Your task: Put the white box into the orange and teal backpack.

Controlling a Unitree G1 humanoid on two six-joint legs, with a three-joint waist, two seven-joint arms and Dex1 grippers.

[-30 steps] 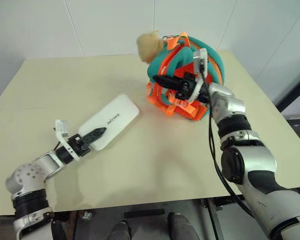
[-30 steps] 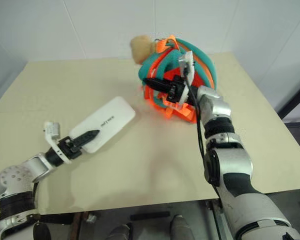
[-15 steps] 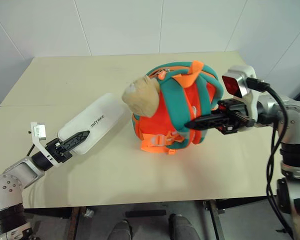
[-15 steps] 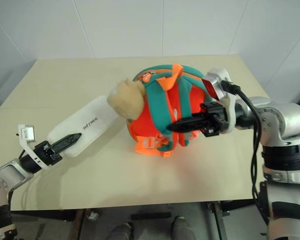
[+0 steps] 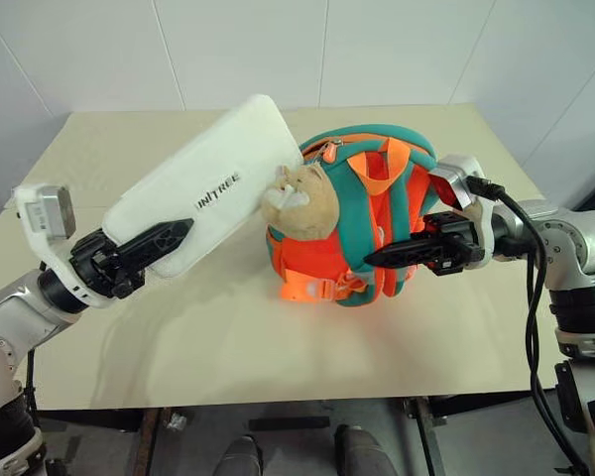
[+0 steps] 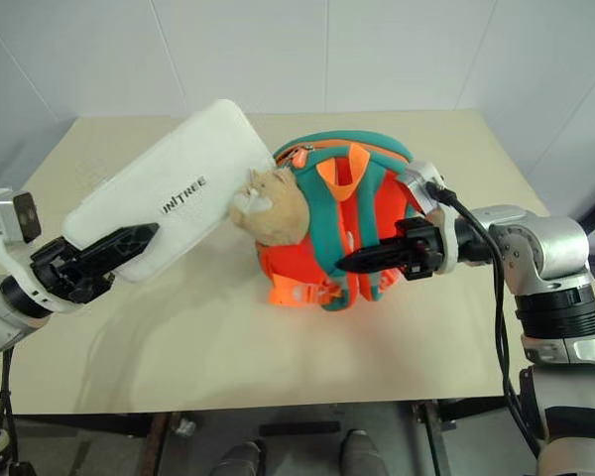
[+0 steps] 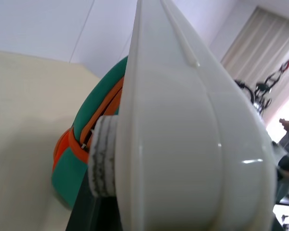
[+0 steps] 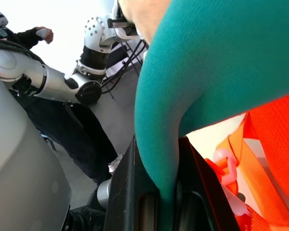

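Observation:
My left gripper [image 5: 167, 243] is shut on the near end of the white box [image 5: 208, 183] and holds it off the table, tilted up. The box's far corner sits at the plush head [image 5: 299, 201] and the top of the orange and teal backpack [image 5: 322, 260]. The backpack stands upright on the middle of the table. My right gripper [image 5: 374, 260] reaches in from the right and is shut on a teal strap [image 8: 183, 96] on the backpack's side. In the left wrist view the white box [image 7: 183, 144] is close up, with the backpack [image 7: 98, 103] behind it.
The beige table [image 5: 228, 337] has bare surface in front of the backpack and at the far left. Its front edge runs just below both arms. A white panelled wall [image 5: 248, 50] stands behind. A person's hand [image 8: 43, 33] shows in the background of the right wrist view.
My left gripper has lifted the white box off the table and tipped it up toward the backpack's top. My right gripper pulled the backpack to the table's middle and stood it upright.

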